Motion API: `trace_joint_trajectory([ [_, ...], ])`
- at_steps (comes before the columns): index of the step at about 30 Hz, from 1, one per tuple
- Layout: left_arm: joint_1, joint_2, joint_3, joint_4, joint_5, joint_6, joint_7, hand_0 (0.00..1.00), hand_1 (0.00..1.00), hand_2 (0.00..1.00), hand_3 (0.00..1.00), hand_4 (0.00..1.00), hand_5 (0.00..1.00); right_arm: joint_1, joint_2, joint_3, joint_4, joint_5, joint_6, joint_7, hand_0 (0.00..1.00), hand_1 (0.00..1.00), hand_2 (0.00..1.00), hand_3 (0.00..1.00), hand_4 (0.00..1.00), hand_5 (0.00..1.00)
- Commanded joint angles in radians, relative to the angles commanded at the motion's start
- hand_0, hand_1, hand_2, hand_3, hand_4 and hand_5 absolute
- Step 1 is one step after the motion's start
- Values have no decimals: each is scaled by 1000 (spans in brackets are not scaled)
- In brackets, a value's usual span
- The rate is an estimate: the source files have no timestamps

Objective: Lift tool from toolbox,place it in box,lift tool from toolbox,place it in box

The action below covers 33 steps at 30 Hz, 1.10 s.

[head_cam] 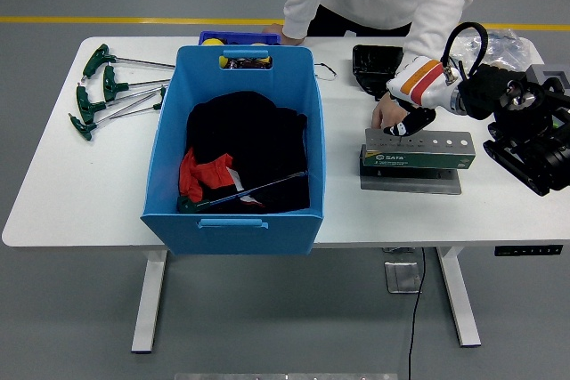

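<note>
The toolbox is a grey metal rack with a row of holes and a green label (417, 150), on the table right of the blue box (236, 144). My right hand (411, 120), with a white, orange and red wrist, hovers over the rack's left end. A person's hand (383, 113) rests on that same end, just left of my hand. Inside the blue box a long tool with a green handle (245, 191) lies on black and red cloth. No tool stands in the rack's holes.
Several green T-handle tools (107, 86) lie at the table's far left. A black tray (372, 64) and a small blue bin (233, 39) stand at the back. My black arm's base (530, 135) fills the right edge. The person leans over the far side.
</note>
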Motion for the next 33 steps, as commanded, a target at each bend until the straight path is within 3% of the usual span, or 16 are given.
trace_joint_trajectory([
  [13, -2, 0, 19, -2, -25, -3, -4, 685, 767, 834, 849, 998, 794, 26, -8, 41, 5, 10, 64, -4, 2, 2, 2, 37, 819, 708],
  [26, 0, 5, 33, -2, -42, -2, -8, 679, 762, 833, 846, 998, 794, 83, -49, 93, 56, -13, 141, -19, 2, 2, 2, 37, 826, 716],
  [33, 3, 7, 34, -3, -44, 0, -8, 678, 763, 833, 846, 998, 796, 100, -68, 218, 124, -34, 180, -36, 2, 2, 2, 38, 827, 718],
])
